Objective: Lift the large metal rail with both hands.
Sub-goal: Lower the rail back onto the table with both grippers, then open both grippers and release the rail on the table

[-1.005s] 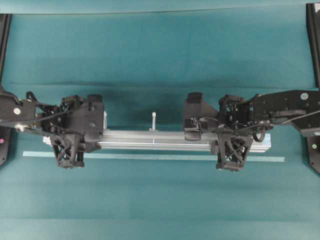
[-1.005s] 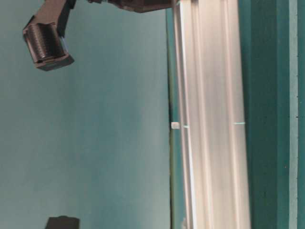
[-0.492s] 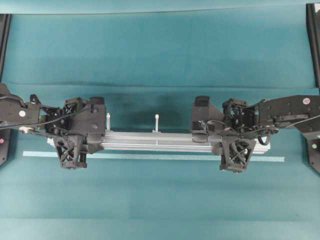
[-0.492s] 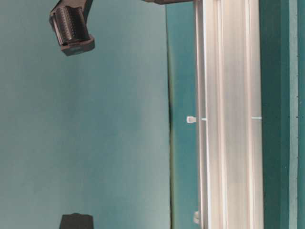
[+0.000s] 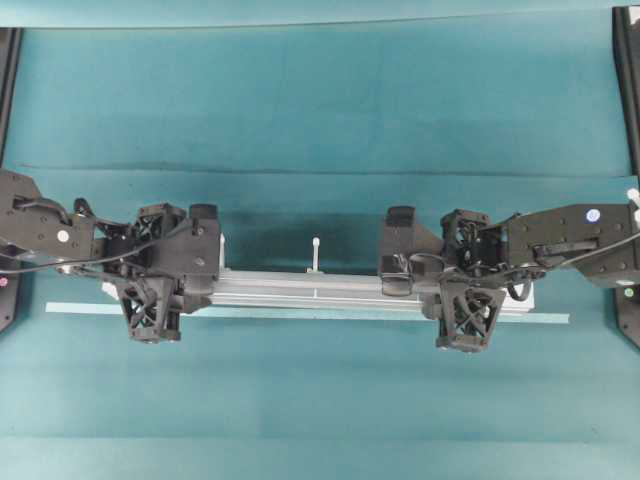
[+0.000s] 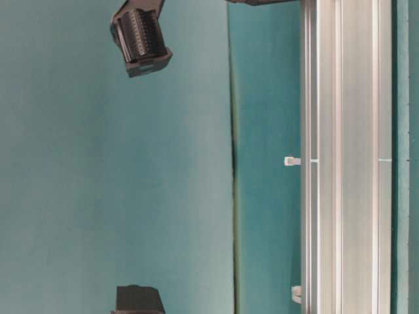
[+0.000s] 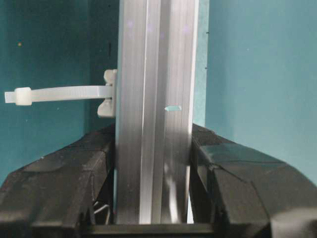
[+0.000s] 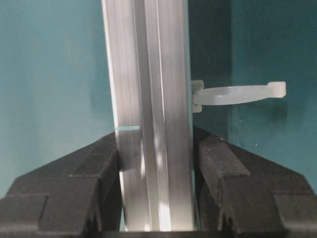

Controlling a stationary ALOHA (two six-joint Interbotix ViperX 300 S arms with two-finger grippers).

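Lowered toward the pale-blue strip point(image 5: 300, 314) since a second ago: large metal rail point(image 5: 310, 287), now level just above the cloth. Left gripper point(image 7: 153, 163) and right gripper point(image 8: 156, 163) each pinching an end, jaws pressed on both sides. Lift phase apparently done; next likely an even set-down, both ends together.

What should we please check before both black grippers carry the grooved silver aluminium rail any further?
1. Left gripper clamped on the grooved silver aluminium rail: ok, fingers press both sides.
2. Right gripper clamped on the rail: ok, same hold.
3. Grips spread toward opposite ends: ok.
4. Rail level between the grippers: ok in the overhead view.
5. Rail clear of the thin pale-blue strip: cannot tell; overhead they look almost touching.
6. White upright peg free of both grippers: ok.
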